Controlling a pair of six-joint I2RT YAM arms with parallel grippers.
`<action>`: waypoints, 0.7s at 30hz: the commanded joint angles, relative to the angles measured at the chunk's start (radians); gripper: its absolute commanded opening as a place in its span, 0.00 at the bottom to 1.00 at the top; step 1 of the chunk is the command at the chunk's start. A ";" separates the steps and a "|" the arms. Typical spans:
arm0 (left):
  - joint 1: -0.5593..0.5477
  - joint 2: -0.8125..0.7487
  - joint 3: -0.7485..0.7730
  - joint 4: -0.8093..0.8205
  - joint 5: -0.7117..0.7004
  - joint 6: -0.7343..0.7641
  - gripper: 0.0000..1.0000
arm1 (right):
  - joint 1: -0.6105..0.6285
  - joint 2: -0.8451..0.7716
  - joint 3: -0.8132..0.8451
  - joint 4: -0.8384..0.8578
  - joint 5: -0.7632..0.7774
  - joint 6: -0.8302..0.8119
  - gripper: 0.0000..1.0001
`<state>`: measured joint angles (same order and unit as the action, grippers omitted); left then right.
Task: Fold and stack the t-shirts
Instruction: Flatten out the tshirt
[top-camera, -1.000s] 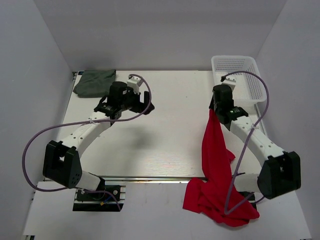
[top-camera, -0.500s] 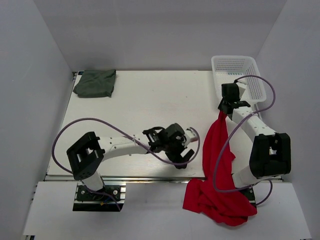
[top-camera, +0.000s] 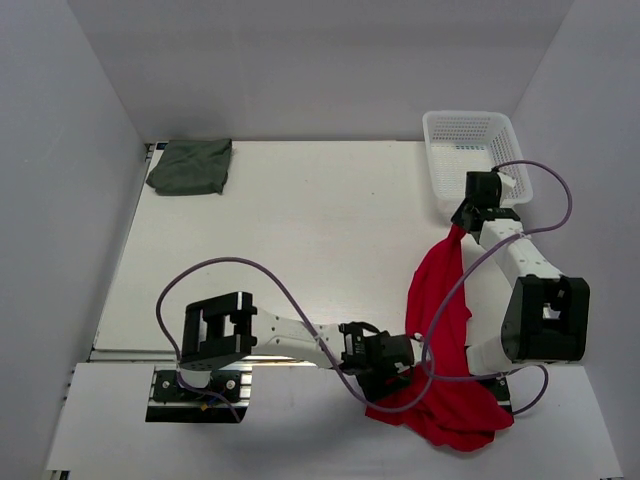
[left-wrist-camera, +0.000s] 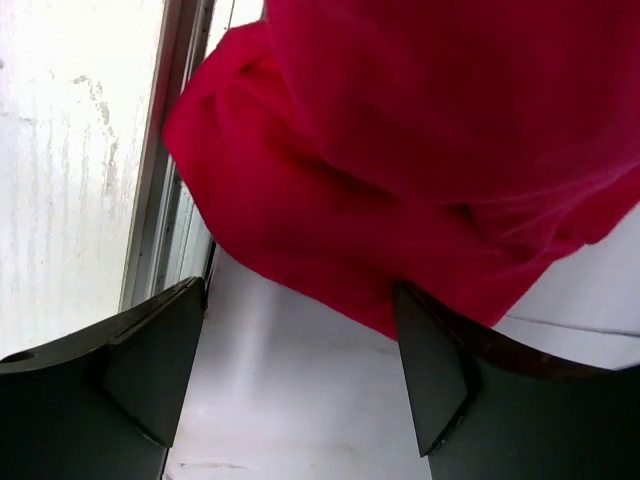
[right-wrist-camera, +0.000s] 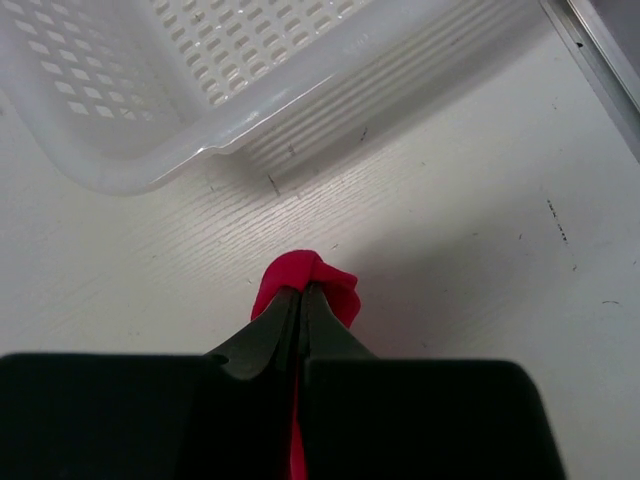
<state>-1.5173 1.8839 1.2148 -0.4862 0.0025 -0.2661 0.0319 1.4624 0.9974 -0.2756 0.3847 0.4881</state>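
1. The left arm (top-camera: 290, 345) has swung from 11 o'clock to the near edge of the bench (top-camera: 300, 230) at 5 o'clock. The left jaws gape wide and hold nothing, right at the bunched red shirt (top-camera: 440, 300).
2. The right jaws are pinched shut on a red corner, drawn out toward 2 o'clock beside the basket (top-camera: 475, 120).
3. This looks like the set-up for a two-handed spread.
4. The red shirt spills over the near edge, and bare bench lies from centre to 9 o'clock. The grey-green shirt (top-camera: 190, 166) sits folded at 11 o'clock.
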 joint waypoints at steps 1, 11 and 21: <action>-0.047 0.007 0.025 -0.015 -0.053 -0.088 0.84 | -0.021 -0.053 -0.013 0.035 -0.029 0.010 0.00; -0.152 0.170 0.167 -0.076 -0.240 -0.156 0.59 | -0.072 -0.126 -0.072 0.069 -0.119 0.012 0.00; -0.173 0.179 0.197 -0.109 -0.380 -0.200 0.04 | -0.092 -0.200 -0.108 0.075 -0.141 0.006 0.00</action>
<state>-1.6909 2.0460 1.4570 -0.6132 -0.3332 -0.4290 -0.0490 1.2987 0.8898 -0.2432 0.2638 0.4908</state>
